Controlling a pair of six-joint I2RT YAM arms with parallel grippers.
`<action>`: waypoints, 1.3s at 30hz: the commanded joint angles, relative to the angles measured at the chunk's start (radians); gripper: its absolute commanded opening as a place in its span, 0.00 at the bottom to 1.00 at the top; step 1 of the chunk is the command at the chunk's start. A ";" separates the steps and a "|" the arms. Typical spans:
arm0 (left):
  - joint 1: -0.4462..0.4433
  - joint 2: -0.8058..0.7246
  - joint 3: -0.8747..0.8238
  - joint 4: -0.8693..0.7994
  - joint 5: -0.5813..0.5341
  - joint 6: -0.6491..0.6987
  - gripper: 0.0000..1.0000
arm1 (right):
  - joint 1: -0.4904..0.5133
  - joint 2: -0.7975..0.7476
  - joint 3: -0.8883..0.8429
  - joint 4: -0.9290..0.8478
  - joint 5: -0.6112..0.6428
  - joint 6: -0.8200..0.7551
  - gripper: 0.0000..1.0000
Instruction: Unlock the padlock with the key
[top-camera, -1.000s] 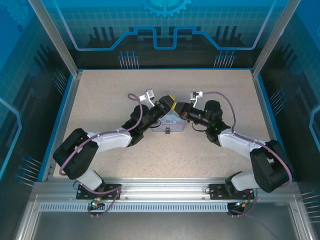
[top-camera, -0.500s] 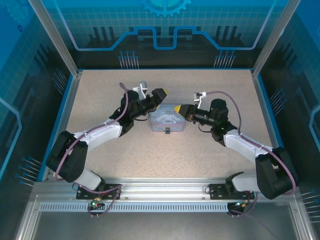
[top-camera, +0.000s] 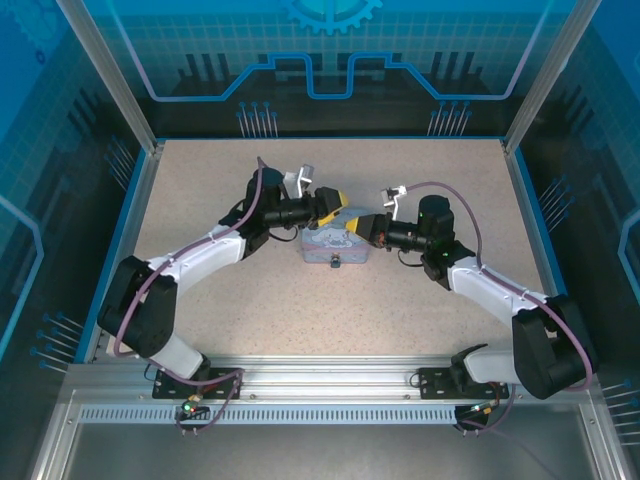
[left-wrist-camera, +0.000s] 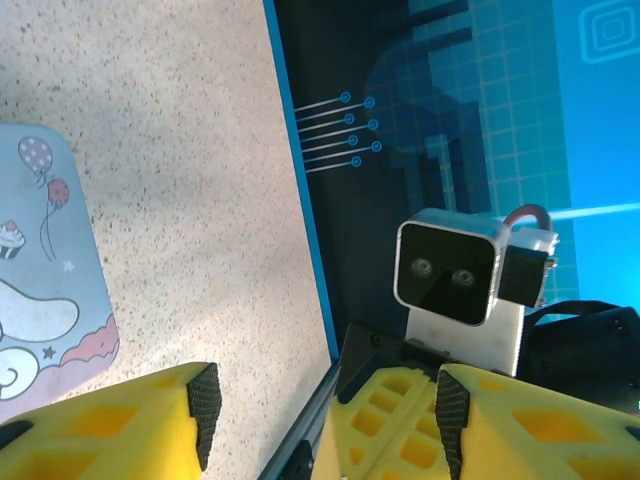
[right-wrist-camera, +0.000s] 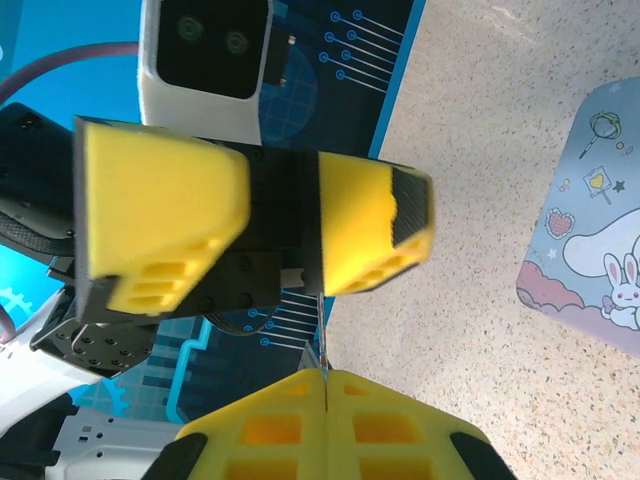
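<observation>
Table (top-camera: 200, 200): speckled beige, blue rim, glass walls around it. Your left arm (top-camera: 200, 260) and right arm (top-camera: 490, 285) both reach in to mid-table and meet nose to nose over the far side of the tin.

Tin (top-camera: 330, 246): pale blue-grey, cartoon print, lying flat with its lid on, mid-table.

Left gripper (top-camera: 343, 206): open. From its own wrist camera you see the yellow fingers (left-wrist-camera: 110, 430) well apart at the bottom of the picture, the right gripper's yellow tips showing between them, and the tin's corner off to one side. It hangs above the tin's far left part, pointing at the right gripper.

Right gripper (top-camera: 363, 222): closed, gripping the key. It hangs well above the tin's far right part, close to the left gripper's tips (touching or not, can't tell).

Padlock (top-camera: 335, 262): tiny dark lump at the middle of the tin's near edge, touching the tin. Neither gripper is on it. Too small to tell if the shackle is open.

Key (right-wrist-camera: 322, 342): thin dark sliver sticking out of the seam between the right gripper's pressed-together yellow pads, pointing toward the gap in the left gripper's fingers.
</observation>
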 joint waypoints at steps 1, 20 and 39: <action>-0.010 0.016 0.018 -0.015 0.054 0.023 0.55 | 0.001 0.004 0.039 -0.009 -0.024 -0.024 0.00; -0.036 0.039 0.008 0.053 0.055 -0.010 0.02 | 0.001 0.001 0.030 -0.023 -0.014 -0.033 0.00; -0.067 0.020 -0.035 0.109 -0.056 -0.076 0.00 | 0.012 0.014 0.043 -0.016 0.005 -0.019 0.16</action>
